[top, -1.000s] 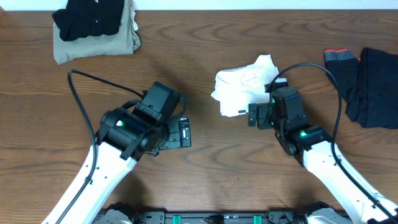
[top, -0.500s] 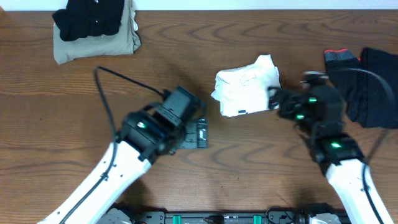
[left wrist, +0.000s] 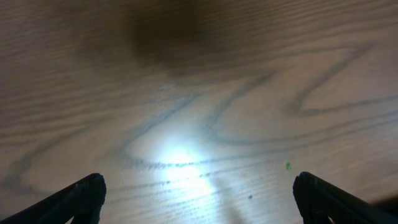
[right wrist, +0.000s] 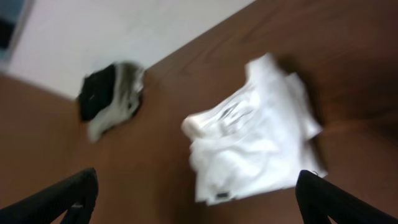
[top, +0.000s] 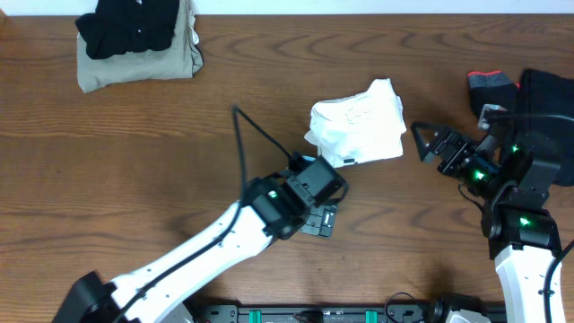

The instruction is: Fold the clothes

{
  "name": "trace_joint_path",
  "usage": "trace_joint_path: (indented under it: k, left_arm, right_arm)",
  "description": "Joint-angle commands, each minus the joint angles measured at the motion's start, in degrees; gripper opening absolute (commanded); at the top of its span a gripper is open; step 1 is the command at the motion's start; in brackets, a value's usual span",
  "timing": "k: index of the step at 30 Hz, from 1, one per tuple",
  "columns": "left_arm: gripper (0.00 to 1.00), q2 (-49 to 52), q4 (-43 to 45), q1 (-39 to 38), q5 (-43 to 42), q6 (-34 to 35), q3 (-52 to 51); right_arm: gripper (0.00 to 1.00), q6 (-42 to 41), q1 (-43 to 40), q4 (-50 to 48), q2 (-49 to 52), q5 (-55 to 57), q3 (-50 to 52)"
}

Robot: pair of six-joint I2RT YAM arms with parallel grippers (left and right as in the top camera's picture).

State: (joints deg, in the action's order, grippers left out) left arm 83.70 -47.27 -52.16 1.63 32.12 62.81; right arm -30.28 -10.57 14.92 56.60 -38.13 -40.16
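The clothes lie in three places. A white shirt (top: 356, 126) lies bunched and roughly folded at mid-table; it also fills the middle of the right wrist view as the white shirt (right wrist: 255, 143). My right gripper (top: 429, 145) hovers just right of it, open and empty, its jaws (right wrist: 196, 202) pointing at the shirt. My left gripper (top: 317, 221) is below the shirt's lower left corner, open over bare wood (left wrist: 199, 124), with nothing between its fingertips (left wrist: 81, 196). A black garment folded on a khaki one (top: 134, 40) sits at the far left corner.
Dark clothes (top: 543, 117) lie heaped at the right edge, with a black piece with a red hem (top: 491, 85) beside them. The black-and-khaki stack (right wrist: 109, 96) appears far off in the right wrist view. The left arm's cable (top: 260, 139) arches over the table.
My left arm has swung right, from the table's left-centre to just below the white shirt. My right arm has drawn back to the right, off the shirt's edge. Both grippers stayed open.
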Motion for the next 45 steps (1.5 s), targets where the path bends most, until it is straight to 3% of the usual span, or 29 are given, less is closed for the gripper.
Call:
trace_joint_path:
  k: [1,5,9,10,11,12,14,15,17,19,31,40,45]
  left_arm:
    - [0.98,2.58,1.33,-0.31,2.32,-0.72,-0.11]
    - [0.98,3.80,2.89,-0.26,2.86,0.85,-0.11]
    - [0.98,3.08,2.40,-0.07,8.74,6.47,-0.09]
    - [0.98,3.04,2.38,0.13,9.33,6.93,-0.09]
    - [0.98,2.97,2.38,0.31,9.42,7.02,-0.09]
    - [0.98,2.97,2.34,0.57,9.40,7.02,-0.09]
    - [0.98,2.97,1.88,1.07,9.44,7.02,-0.09]
    - [0.98,2.97,1.51,1.42,9.60,7.02,-0.09]
    - [0.98,2.97,0.83,2.23,9.60,7.02,-0.09]
    - [0.98,2.97,-0.07,3.06,9.60,7.04,-0.09]
    - [0.98,2.97,-7.32,4.26,9.55,7.04,-0.09]
    - [0.98,2.97,-8.66,4.26,9.55,7.04,-0.09]
    - [0.98,2.97,-9.01,4.26,9.55,7.04,-0.09]
  right_arm:
    - [0.99,-0.13,-0.50,2.64,-0.44,-6.97,-0.24]
    - [0.99,-0.48,-0.28,9.07,-0.44,-6.40,-0.22]
    - [0.98,-0.52,-0.11,12.15,-0.07,-3.91,-0.17]
    - [0.79,-0.52,0.15,12.13,0.22,-3.91,-0.17]
    - [0.65,-0.57,0.52,12.07,0.52,-3.87,-0.17]
    - [0.56,-0.59,1.01,11.89,1.05,-3.85,-0.17]
    - [0.51,-0.81,2.45,11.82,2.45,-3.28,-0.17]
    - [0.43,-1.51,3.41,11.82,3.39,-2.27,-0.17]
    - [0.17,-4.17,5.68,11.47,5.55,0.74,-0.17]
    - [0.01,-6.82,8.39,9.66,8.13,3.37,-0.17]
    - [0.01,-27.08,24.17,-15.74,28.59,20.65,-0.17]
    - [0.01,-27.56,25.97,-35.15,42.53,18.40,-0.17]
    - [0.01,-27.56,26.03,-38.32,46.71,20.20,-0.24]
